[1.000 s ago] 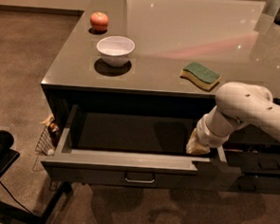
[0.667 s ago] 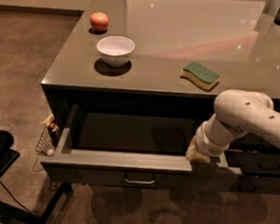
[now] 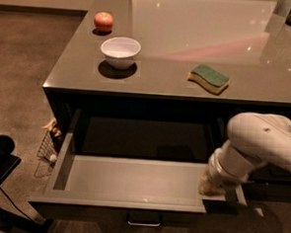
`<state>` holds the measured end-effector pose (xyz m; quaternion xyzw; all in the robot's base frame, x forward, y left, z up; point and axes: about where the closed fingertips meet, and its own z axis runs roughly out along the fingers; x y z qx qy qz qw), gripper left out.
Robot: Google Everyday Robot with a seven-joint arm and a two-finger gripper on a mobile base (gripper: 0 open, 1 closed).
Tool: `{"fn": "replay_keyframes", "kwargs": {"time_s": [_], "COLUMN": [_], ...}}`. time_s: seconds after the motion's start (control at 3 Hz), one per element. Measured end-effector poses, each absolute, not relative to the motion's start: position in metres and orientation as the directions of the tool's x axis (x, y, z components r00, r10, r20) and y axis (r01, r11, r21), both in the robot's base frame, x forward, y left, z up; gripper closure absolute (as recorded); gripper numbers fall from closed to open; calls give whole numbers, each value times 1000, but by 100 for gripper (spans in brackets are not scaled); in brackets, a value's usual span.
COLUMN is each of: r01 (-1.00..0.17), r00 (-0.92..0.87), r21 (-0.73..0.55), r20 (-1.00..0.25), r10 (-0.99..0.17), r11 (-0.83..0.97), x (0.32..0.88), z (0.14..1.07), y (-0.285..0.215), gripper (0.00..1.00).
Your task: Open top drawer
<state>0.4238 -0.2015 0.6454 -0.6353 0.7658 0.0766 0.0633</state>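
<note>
**Top drawer** (image 3: 132, 179): drawn well out beneath the counter (image 3: 189, 42), farther forward than a second ago.
**Gripper** (image 3: 211, 187): low in the drawer's right front corner, carried forward with it. Whether it clasps anything cannot be told.
**Bar handle** (image 3: 143, 219): untouched.
**Task**: opening judged nearly complete.
**On the counter**: white bowl (image 3: 120, 51), apple (image 3: 103, 21), sponge (image 3: 209, 78).

Grey counter (image 3: 163, 65) holding an apple (image 3: 103, 21), a white bowl (image 3: 120, 51) and a green sponge (image 3: 209, 78); the gripper (image 3: 211, 186) hangs below its front edge.
</note>
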Motion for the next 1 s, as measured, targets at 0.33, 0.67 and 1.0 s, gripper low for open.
{"fn": "replay_keyframes", "kwargs": {"time_s": [0.33, 0.67, 1.0], "r01": [-975, -975, -975], "r00": [-221, -220, -220], "r21": [75, 73, 72], "r20": [-176, -175, -174], "r10": [-959, -960, -960], "r11": [211, 210, 210], "x": [382, 382, 381], "z": [655, 656, 656], "y": [-211, -211, -211], "gripper": [100, 82, 59]}}
